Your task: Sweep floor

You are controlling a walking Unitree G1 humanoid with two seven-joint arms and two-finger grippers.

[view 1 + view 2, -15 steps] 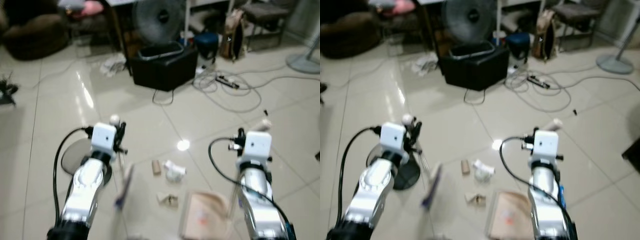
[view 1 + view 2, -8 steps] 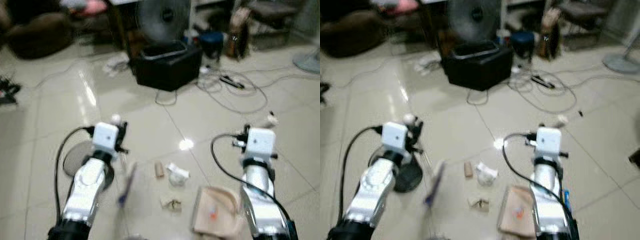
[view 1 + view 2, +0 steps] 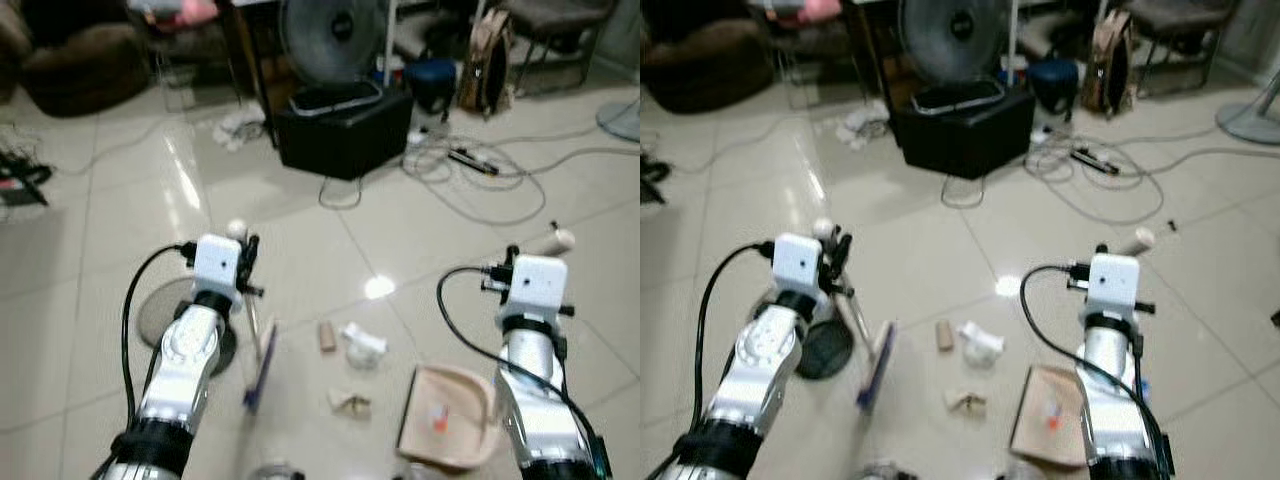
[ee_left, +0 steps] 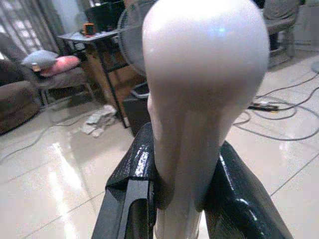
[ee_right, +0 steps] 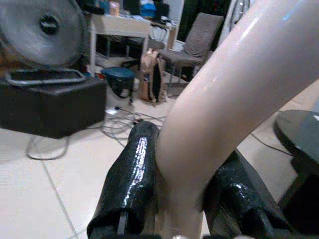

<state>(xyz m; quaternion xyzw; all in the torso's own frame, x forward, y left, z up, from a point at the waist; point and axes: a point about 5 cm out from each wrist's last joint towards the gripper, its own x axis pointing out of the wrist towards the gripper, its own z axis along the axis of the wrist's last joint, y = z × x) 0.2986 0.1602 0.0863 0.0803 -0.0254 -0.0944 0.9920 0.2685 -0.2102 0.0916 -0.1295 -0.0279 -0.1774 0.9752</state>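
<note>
My left gripper [image 3: 244,266] is shut on the white handle of a broom [image 4: 199,99], just below its rounded top. The broom's purple brush head [image 3: 261,366] rests on the tiled floor to the left of the scraps. Those are a crumpled white paper [image 3: 362,342], a small brown piece [image 3: 326,336] and another scrap [image 3: 347,403]. My right gripper [image 3: 512,264] is shut on the beige handle [image 5: 224,99] of a dustpan. Its beige pan [image 3: 448,430] sits low to the right of the scraps, with a small orange bit inside.
A black bin [image 3: 345,128] stands ahead with a fan [image 3: 330,35] behind it. Cables and a power strip [image 3: 475,160] lie to the right. A round dark base [image 3: 165,312] sits on the floor under my left arm. A sofa [image 3: 70,60] is far left, a backpack [image 3: 490,60] far right.
The whole picture has shifted slightly as the camera moved and is now sharper. Both grippers keep their holds. The dustpan has edged a little to the right relative to the scraps.
</note>
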